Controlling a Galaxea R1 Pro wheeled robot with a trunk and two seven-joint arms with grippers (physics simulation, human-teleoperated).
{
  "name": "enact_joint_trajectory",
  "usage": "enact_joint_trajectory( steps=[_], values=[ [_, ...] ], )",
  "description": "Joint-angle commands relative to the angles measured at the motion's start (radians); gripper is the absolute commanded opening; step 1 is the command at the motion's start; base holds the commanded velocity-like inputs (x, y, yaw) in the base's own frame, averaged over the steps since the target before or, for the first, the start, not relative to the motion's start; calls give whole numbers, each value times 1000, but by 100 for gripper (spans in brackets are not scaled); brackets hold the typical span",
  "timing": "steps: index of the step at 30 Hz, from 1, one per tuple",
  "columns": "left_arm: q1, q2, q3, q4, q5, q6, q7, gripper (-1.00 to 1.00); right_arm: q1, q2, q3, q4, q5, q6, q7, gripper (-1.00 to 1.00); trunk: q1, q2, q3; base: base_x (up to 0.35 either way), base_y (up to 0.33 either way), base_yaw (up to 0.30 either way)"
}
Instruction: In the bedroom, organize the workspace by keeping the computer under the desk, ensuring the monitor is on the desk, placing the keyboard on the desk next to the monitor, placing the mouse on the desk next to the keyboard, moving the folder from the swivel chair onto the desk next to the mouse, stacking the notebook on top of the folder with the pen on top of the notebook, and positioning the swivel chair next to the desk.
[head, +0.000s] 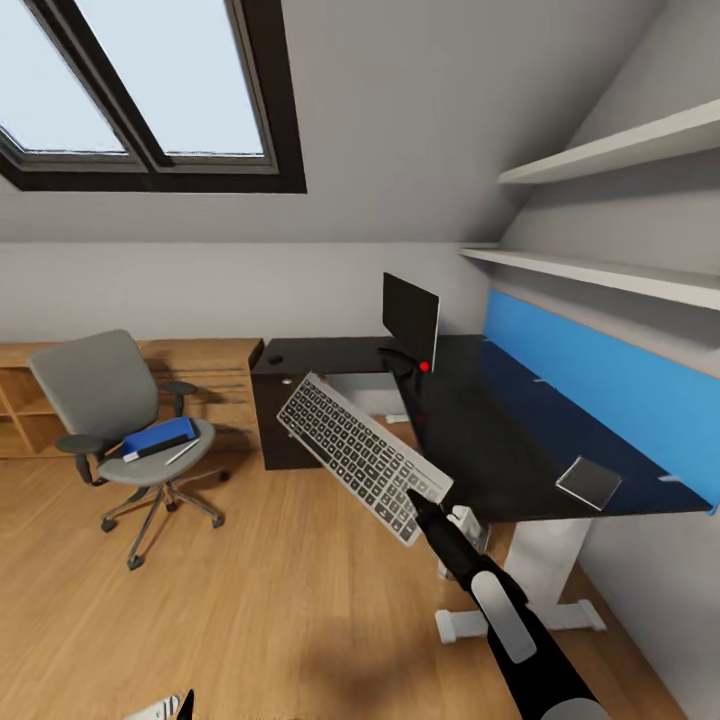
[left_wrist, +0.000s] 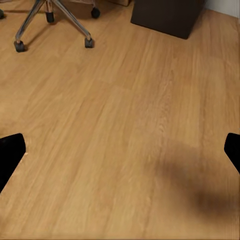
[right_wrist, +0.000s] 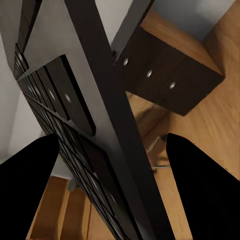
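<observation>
The table (head: 480, 440) was glossy black, with a bright blue panel (head: 600, 375) along the wall behind it. The monitor (head: 411, 318) was black, a small red light at its lower corner. The keyboard (head: 362, 456) showed a silvery grey frame and dark keys with pale legends. The swivel chair (head: 120, 420) was grey, black-armed, on a chrome base. On its seat lay a blue folder (head: 160, 437) and what looked like a pale pen (head: 182, 452). The floor (head: 250, 600) was honey-coloured wood planks; the right pincer (head: 418, 500) was black.

Attic home office: skylight (head: 150, 90), desk (head: 500, 440), swivel chair (head: 120, 410).
</observation>
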Motion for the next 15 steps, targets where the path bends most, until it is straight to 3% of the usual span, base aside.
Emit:
enact_joint_trajectory(
  steps=[1,9,15],
  values=[
    [-1,0,-7,1,11,-1,-6,100,-1,0,0,4,-11,-13,3,-100,0,-1,-2,0,295,273],
    [-1,1,-7,1,11,-1,-5,100,-1,0,0,19,-12,-56,4,-100,0,-1,-7,82,285,269],
    [-1,2,-7,1,11,-1,-4,100,-1,-4,-1,23,-12,-55,9,-100,0,-1,-8,298,58,102]
  ],
)
